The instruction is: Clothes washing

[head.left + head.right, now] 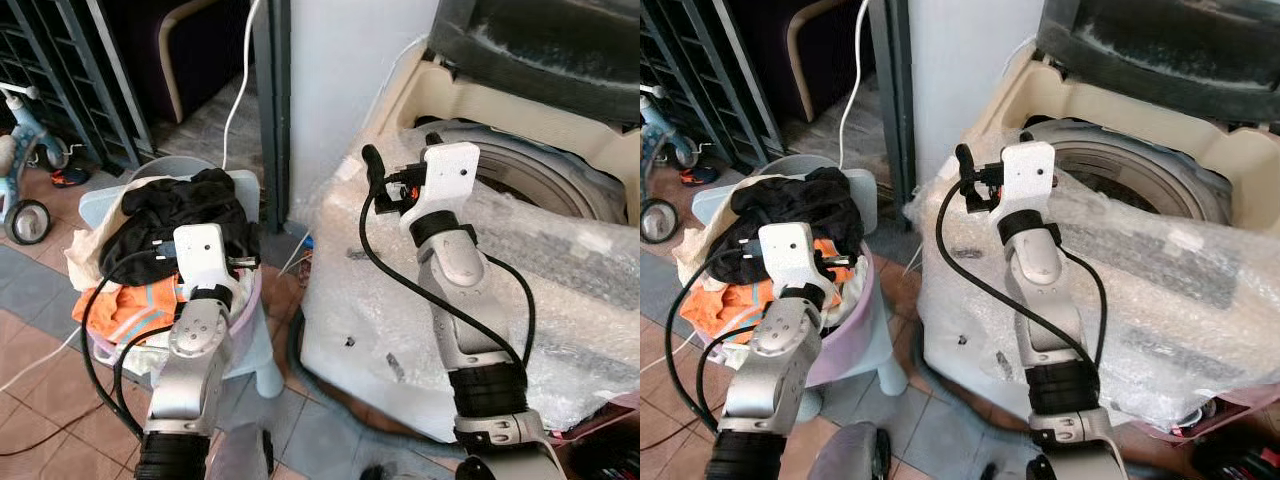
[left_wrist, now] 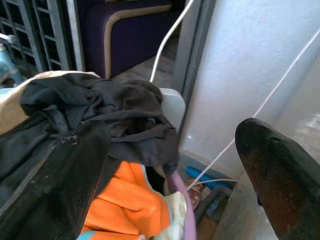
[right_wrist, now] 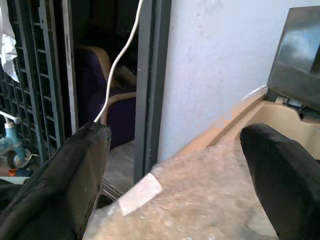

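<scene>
Two claws spread: left claw [image 2: 165, 200] over black garment [image 1: 185, 208], right claw [image 3: 175, 180] above washer [image 1: 560, 170].

The robot has two shiny silver arms. Each arm ends in a flat white block with a small dark screw hole in it. A ribbed black ring wraps each arm low down. Long black cables loop beside both arms. The left gripper [image 2: 165, 210] and right gripper [image 3: 172, 172] have thick, rounded black fingers [image 3: 280, 180] that look worn and dull.
</scene>
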